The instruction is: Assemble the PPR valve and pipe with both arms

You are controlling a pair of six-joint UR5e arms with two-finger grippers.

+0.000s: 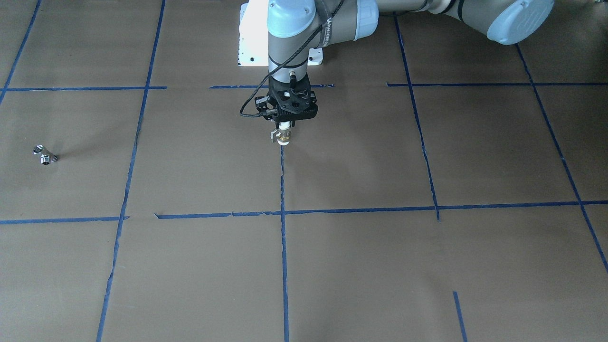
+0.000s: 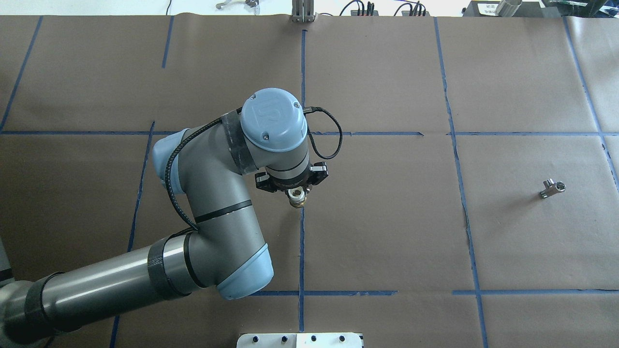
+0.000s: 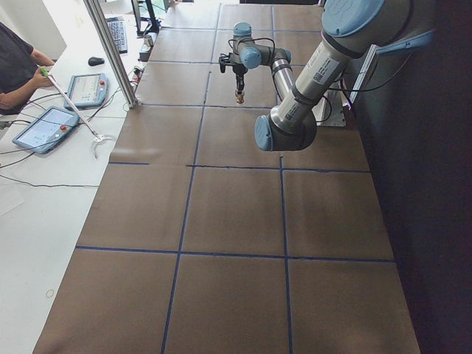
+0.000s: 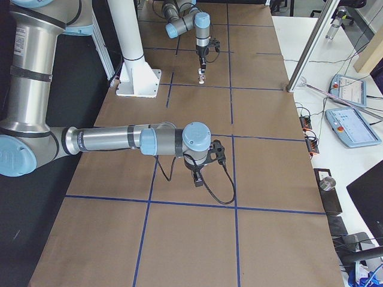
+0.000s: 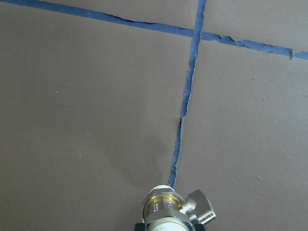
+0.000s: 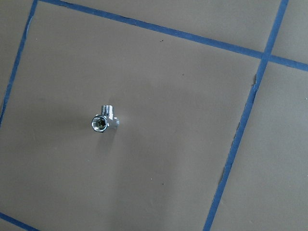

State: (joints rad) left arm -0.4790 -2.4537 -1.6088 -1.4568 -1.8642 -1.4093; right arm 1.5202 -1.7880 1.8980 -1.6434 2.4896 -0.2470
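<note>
Left arm's bent at the elbow, wrist vertical, left gripper [image 1: 284,126] pointing straight down, fingers clamped on the PPR valve [image 1: 283,137]. Right arm's stretched out level, well apart from the valve, right gripper [image 4: 196,177] aimed downward, its opening unreadable.

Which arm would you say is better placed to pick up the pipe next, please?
Right. The pipe lies on the robot's right half of the table, in the right wrist camera's view; the left jaws are shut on the PPR valve.
</note>
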